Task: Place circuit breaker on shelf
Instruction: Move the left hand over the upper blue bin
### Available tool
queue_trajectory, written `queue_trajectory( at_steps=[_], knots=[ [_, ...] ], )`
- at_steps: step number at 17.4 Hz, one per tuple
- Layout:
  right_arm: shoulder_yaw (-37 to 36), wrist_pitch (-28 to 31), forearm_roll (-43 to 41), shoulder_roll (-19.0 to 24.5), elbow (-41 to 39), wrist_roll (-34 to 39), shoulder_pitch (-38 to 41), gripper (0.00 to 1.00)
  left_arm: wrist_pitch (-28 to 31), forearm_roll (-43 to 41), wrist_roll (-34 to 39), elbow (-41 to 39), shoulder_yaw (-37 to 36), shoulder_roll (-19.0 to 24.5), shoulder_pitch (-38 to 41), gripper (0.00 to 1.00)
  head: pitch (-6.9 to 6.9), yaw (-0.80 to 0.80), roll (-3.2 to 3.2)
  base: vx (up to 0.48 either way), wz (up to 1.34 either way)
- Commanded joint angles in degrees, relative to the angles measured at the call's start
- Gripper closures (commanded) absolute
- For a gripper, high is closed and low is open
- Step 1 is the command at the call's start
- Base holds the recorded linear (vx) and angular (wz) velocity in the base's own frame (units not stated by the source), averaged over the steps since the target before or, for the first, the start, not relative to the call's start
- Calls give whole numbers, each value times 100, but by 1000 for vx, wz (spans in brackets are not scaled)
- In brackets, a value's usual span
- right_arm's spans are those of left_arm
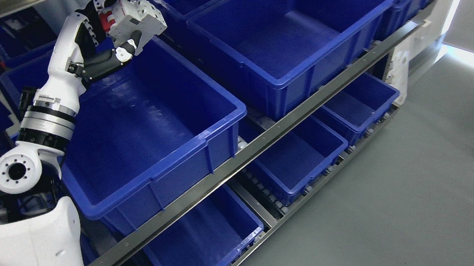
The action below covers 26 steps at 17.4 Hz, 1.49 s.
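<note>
My left hand is raised at the upper left, its arm coming in from the lower left. Its fingers are shut on a white circuit breaker with red switches. The breaker hangs in the air above the far rim of a large blue bin on the middle shelf level. The bin holds nothing that I can see. My right hand is out of view.
A second large blue bin stands to the right on the same shelf, behind a metal rail. More blue bins sit on the lower shelf and above. Grey floor lies to the right.
</note>
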Motion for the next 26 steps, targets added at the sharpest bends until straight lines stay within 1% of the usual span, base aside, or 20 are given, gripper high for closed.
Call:
queue_trajectory(
  at_steps=[1, 3, 6, 8, 10, 12, 15, 18, 23, 26],
  knots=[
    [0, -2, 0, -100, 1, 0, 7, 0, 33, -75, -314, 796, -399, 886, -533, 85, 0, 0, 0, 53, 464],
    [0, -2, 0, -100, 1, 0, -2, 0, 33, -153, -525, 1016, -523, 948, -674, 85, 0, 0, 0, 52, 407],
    [-8, -2, 0, -100, 1, 0, -2, 0, 15, -741, -1033, 1332, -550, 957, -745, 85, 0, 0, 0, 66, 357],
    [-8, -2, 0, -100, 1, 0, -2, 0, -11, -900, -1123, 1648, -698, 913, -859, 85, 0, 0, 0, 65, 275],
    [0, -2, 0, -100, 1, 0, -2, 0, -282, -1041, -1123, 2218, -1136, 861, -1095, 84, 0, 0, 0, 51, 160],
    [0, -2, 0, -100, 1, 0, 7, 0, -563, -1426, -1123, 2886, -1418, 616, -1333, 84, 0, 0, 0, 28, 76],
    [0, -2, 0, -100, 1, 0, 7, 0, -898, -2173, -1158, 3967, -1604, 176, -1842, 84, 0, 0, 0, -9, -51],
    [0, -2, 0, -100, 1, 0, -2, 0, -1267, -2789, -1167, 5215, -1604, -88, -2221, 83, 0, 0, 0, -17, -98],
    [0, -2, 0, -100, 1, 0, -2, 0, -1425, -3352, -1167, 6087, -1622, -176, -2265, 83, 0, 0, 0, -9, -13],
    [0, -2, 0, -100, 1, 0, -2, 0, -1496, -3572, -1167, 6448, -1639, -176, -2423, 83, 0, 0, 0, 0, 0]
  ],
)
